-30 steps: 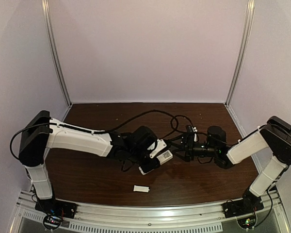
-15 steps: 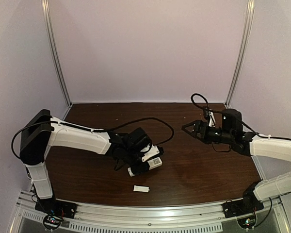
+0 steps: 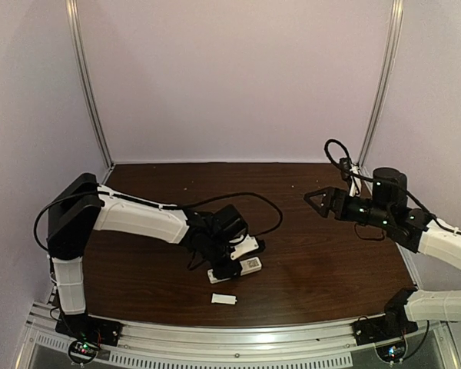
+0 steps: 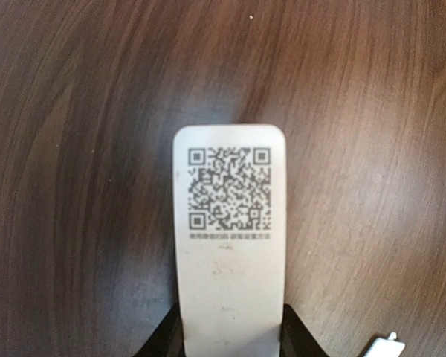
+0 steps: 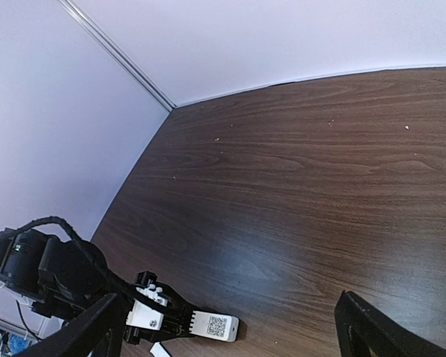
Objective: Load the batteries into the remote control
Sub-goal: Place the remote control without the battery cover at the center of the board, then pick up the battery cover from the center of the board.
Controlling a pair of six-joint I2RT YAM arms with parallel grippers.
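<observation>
White cover piece (image 3: 223, 299) lies near the gripped remote control (image 3: 246, 265)

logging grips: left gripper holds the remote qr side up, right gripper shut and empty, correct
No: the right gripper is open, not shut, as the right wrist view shows. It is empty, and the left gripper holds the remote control QR side up.

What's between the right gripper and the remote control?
Only bare tabletop separates right gripper and remote control, in top and right wrist views; the left arm's cable loops nearby.
</observation>
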